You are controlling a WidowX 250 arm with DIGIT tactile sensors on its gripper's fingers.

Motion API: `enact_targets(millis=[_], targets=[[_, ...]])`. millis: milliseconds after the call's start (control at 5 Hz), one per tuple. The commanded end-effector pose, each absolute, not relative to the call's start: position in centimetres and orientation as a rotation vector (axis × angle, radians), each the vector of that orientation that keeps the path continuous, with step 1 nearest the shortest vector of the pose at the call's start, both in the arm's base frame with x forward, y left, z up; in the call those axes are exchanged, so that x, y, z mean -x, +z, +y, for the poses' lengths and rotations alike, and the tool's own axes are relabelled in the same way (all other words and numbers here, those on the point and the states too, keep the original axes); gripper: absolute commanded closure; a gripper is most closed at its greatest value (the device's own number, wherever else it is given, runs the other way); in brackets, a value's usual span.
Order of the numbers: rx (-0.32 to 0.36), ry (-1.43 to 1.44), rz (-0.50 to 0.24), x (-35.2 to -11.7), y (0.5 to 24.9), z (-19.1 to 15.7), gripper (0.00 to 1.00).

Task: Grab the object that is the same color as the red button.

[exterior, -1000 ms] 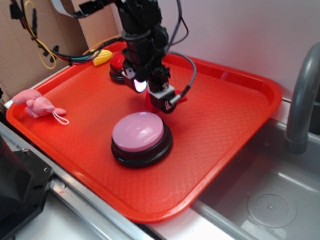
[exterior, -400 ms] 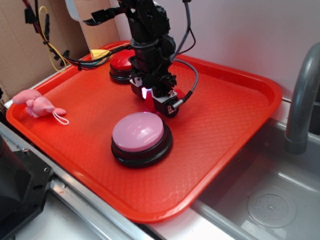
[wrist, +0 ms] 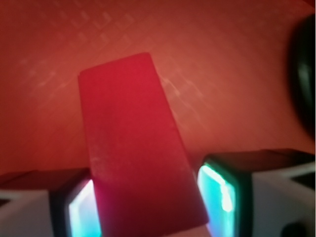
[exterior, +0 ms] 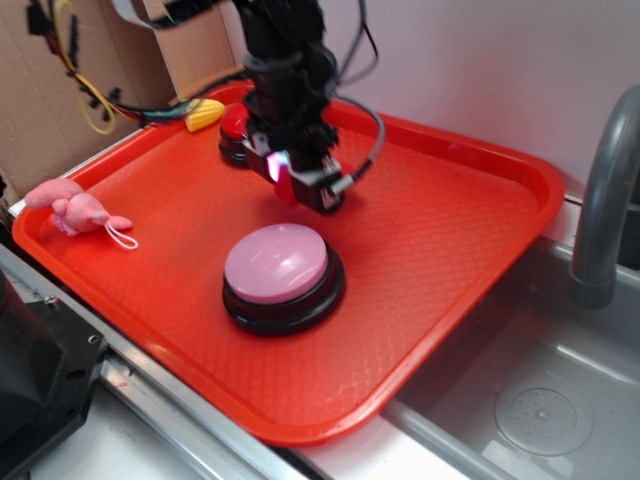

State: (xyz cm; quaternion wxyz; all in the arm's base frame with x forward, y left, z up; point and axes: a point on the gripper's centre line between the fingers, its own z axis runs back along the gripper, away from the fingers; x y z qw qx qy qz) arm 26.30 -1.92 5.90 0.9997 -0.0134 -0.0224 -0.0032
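The object, a small red wedge block (wrist: 133, 143), fills the middle of the wrist view, gripped between the two glowing pads (wrist: 219, 192). My gripper (exterior: 292, 186) is shut on it and holds it just above the red tray (exterior: 520, 165). From outside, only a sliver of the object (exterior: 284, 188) shows beside the lit finger. Behind the arm at the tray's back left stands the red button (exterior: 233, 122), its dome partly hidden. In the wrist view the gripper (wrist: 148, 210) points down at the tray floor.
A pink-domed button (exterior: 280, 265) on a black base stands just in front of the gripper. A pink plush toy (exterior: 78, 210) lies at the tray's left edge, a yellow corn toy (exterior: 205, 114) at the back. A sink (exterior: 540, 400) and grey faucet (exterior: 605, 200) are on the right.
The gripper dropped onto the wedge, closed on it, and has now risen slightly toward the back left with the wedge in it.
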Motion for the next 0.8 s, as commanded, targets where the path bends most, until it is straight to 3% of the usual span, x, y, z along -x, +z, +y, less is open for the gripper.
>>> enact_targets(millis=[0, 400, 600], targets=[[0.010, 0.117, -0.158, -22.8, 13.7, 1.4, 1.00], [0.013, 0.180, -0.214, -18.3, 15.4, 2.6, 1.00], [-0.035, 0.176, -0.197, -18.7, 15.6, 1.8, 1.00]])
